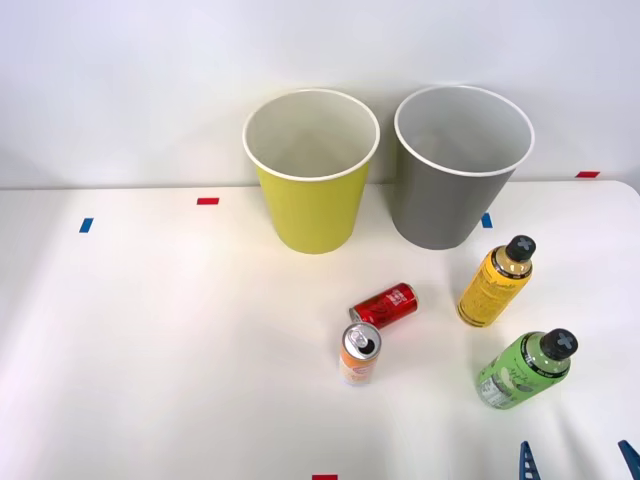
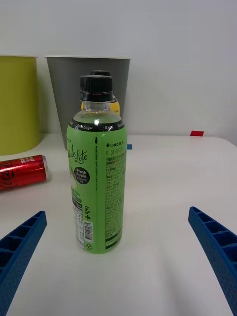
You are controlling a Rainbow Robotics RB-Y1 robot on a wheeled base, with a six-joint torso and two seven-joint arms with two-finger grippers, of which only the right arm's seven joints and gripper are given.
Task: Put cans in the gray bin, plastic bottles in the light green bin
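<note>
Two bins stand at the far side of the white bench (image 1: 150,350), almost touching: light green bin (image 1: 311,172) left, gray bin (image 1: 462,165) right. Red can (image 1: 384,305) lies on its side mid-bench; orange-and-white can (image 1: 360,353) stands upright just near of it. Yellow-orange bottle (image 1: 495,283) stands upright near the gray bin. Green bottle (image 1: 526,368) stands upright nearer and to the right. Right gripper (image 1: 578,462) sits at the near right edge, jaws spread wide and holding nothing; in the wrist view the green bottle (image 2: 97,168) stands ahead between the blue fingers (image 2: 216,247), untouched.
</note>
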